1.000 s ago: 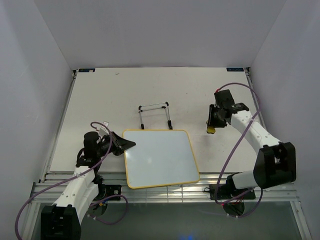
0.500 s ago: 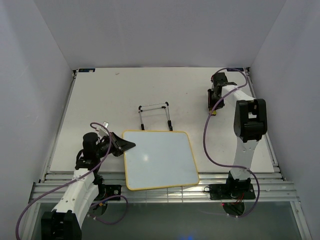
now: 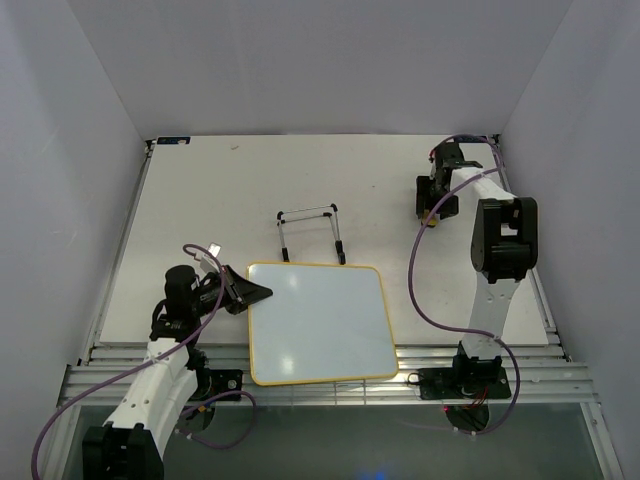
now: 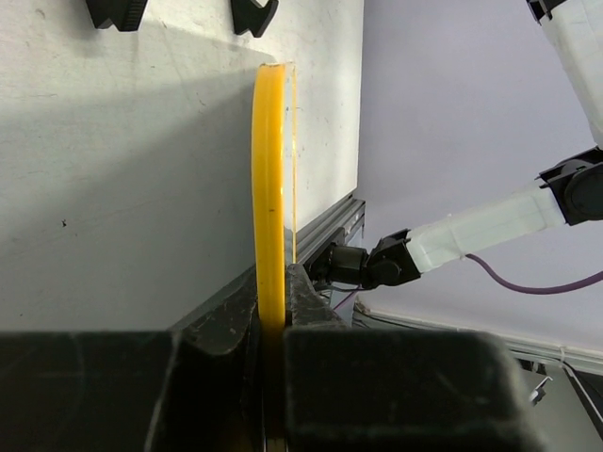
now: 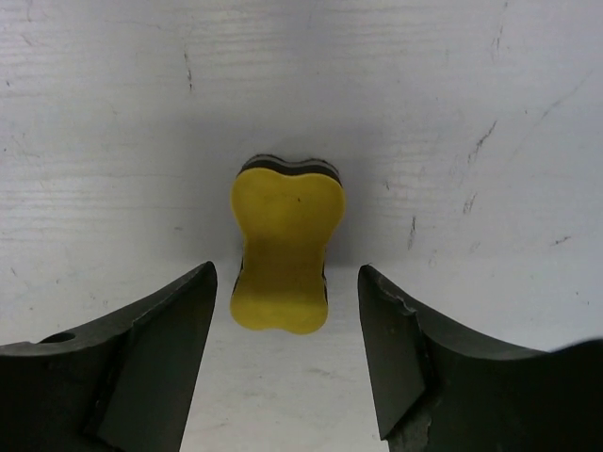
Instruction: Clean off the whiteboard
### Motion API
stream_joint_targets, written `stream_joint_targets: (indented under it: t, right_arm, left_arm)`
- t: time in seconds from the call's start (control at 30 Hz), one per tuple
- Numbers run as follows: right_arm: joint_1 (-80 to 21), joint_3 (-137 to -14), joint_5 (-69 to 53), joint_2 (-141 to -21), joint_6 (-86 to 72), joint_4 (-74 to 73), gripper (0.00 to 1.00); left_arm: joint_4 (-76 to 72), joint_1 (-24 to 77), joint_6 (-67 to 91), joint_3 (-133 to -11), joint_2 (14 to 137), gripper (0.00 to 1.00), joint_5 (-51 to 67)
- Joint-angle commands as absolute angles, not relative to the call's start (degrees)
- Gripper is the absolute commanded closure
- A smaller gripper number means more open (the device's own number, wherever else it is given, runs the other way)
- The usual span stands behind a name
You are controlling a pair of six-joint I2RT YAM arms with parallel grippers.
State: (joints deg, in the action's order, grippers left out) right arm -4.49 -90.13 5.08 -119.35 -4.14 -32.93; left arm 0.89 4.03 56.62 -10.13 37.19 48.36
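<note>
The whiteboard (image 3: 318, 322) is held up over the table's near middle, its white face blank inside the yellow frame. My left gripper (image 3: 252, 293) is shut on the board's left edge; in the left wrist view the yellow frame (image 4: 268, 188) runs edge-on out of the clamped jaws of the left gripper (image 4: 273, 287). At the far right, my right gripper (image 3: 430, 212) hangs open over a small yellow eraser (image 3: 428, 224). In the right wrist view the eraser (image 5: 285, 247) rests on the table, free of both fingers of the right gripper (image 5: 285, 275).
The silver wire stand (image 3: 312, 228) stands apart on the table just behind the board. Its feet (image 4: 252, 14) show at the top of the left wrist view. The right arm's purple cable (image 3: 420, 280) hangs beside the board's right side.
My right arm swung back to the far right of the table, then opened and let go of the yellow eraser. The left gripper kept its hold, and the board shifted slightly.
</note>
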Motion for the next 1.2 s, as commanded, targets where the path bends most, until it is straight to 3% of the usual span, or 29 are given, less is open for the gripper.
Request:
stream_joint_targets:
  t: [0.0, 0.2, 0.4, 0.47, 0.5, 0.7, 1.17]
  right_arm:
    - [-4.04, -91.32, 4.13, -114.26, -5.27, -36.56, 0.32]
    - [-4.22, -87.11, 2.64, -103.55, -7.03, -39.11, 0.22]
    - [-4.48, -73.93, 0.18, -87.65, -7.91, -36.22, 0.14]
    - [-4.40, -67.98, -4.11, -80.73, -8.87, -34.37, 0.00]
    - [-4.57, -65.94, -5.17, -78.60, -9.31, -32.54, 0.10]
    - [-5.10, -53.10, -11.60, -66.19, -10.63, -27.43, 0.10]
    - [-5.01, -55.02, -11.88, -56.86, -11.78, -28.29, 0.10]
  left_arm:
    - [-4.30, 4.31, 56.77, -12.92, 36.13, 1.00, 52.12]
    - [-8.09, 4.22, 58.10, -16.25, 32.61, 1.00, 55.11]
    - [-7.82, 4.31, 58.89, -19.77, 32.52, 1.00, 53.88]
    - [-7.82, 4.31, 59.24, -20.04, 32.69, 1.00, 52.92]
    - [-7.82, 4.31, 59.85, -20.30, 32.87, 1.00, 52.04]
    - [-10.00, 4.48, 62.21, -23.46, 36.30, 1.00, 51.67]
    - [-13.27, 6.59, 64.43, -35.84, 44.46, 1.00, 50.19]
